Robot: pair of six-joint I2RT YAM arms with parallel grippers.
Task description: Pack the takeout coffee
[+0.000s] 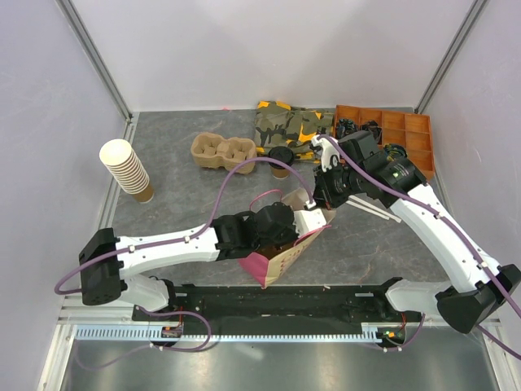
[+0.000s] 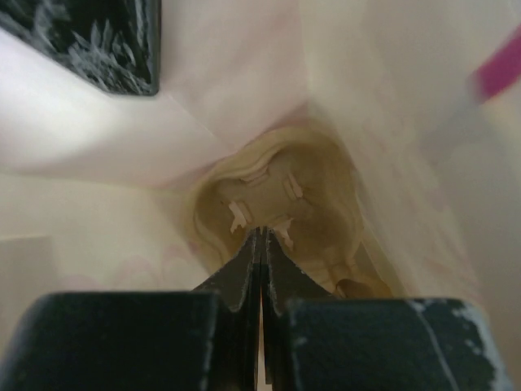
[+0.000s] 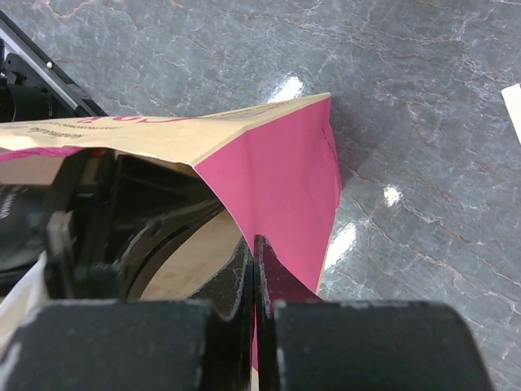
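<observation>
Far L: stack of lidless cups (image 1: 126, 167) on worktop (image 1: 179, 208), then pulp carrier (image 1: 221, 151) toward the back. Centre: paper bag (image 1: 285, 254), mouth open, w/ L gripper (image 2: 260, 236) inside it, jaws together, nothing btwn them. Lidded takeout coffee (image 1: 281, 157) stands on worktop just R of carrier, outside bag. R gripper (image 3: 255, 247) clamped on bag's pink rim.
</observation>
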